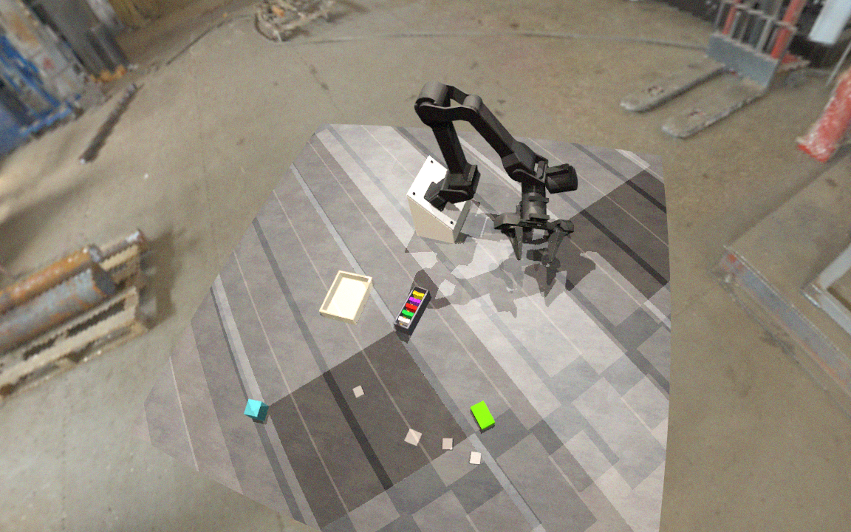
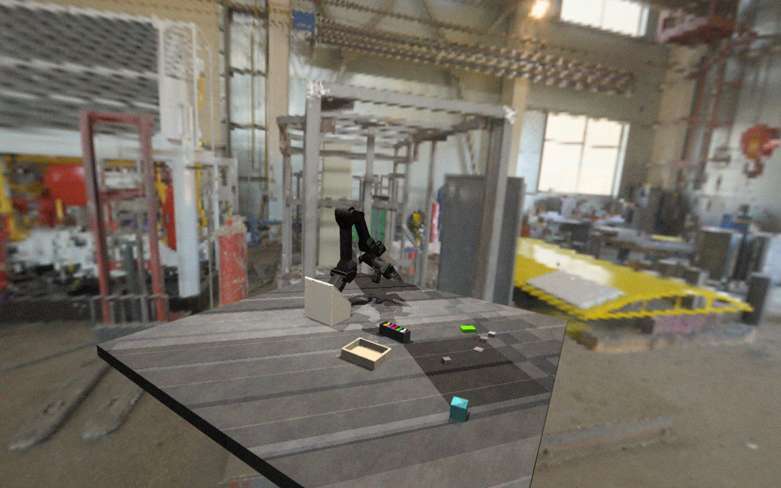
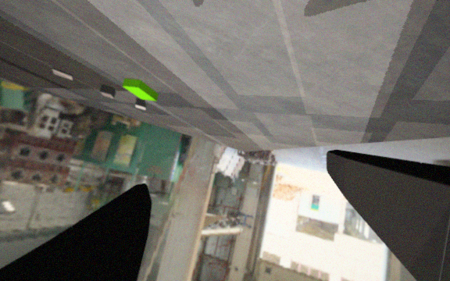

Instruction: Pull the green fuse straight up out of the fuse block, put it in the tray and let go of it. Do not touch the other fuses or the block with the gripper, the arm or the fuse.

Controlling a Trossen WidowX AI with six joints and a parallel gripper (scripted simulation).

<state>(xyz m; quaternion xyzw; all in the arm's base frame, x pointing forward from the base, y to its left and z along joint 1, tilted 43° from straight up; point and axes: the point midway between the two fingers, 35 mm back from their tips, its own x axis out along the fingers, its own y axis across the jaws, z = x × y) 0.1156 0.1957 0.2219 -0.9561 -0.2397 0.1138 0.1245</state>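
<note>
We are seeing the gripper (image 1: 534, 254) hanging above the table (image 1: 547, 370) near its far right corner, just beside the arm's white base block (image 1: 431, 205), with its jaws spread wide and nothing between them. In the wrist view the two dark fingers are framing only the tabletop's edge and the hall beyond.

The fuse block (image 1: 411, 308) is sitting near the middle of the surface, well apart from the gripper. We are making out the green fuse (image 1: 408, 310) still seated in it among the yellow, purple, red and white ones, though the fuses are too small to tell more.

The tray (image 1: 346, 296) is lying just beside the block, toward the left edge, and we are seeing nothing inside it.

A bright green block (image 1: 482, 415) is resting toward the near right part of the table, with several small pale squares (image 1: 412, 437) scattered near it. A cyan cube (image 1: 255, 410) is standing near the near left corner.
</note>
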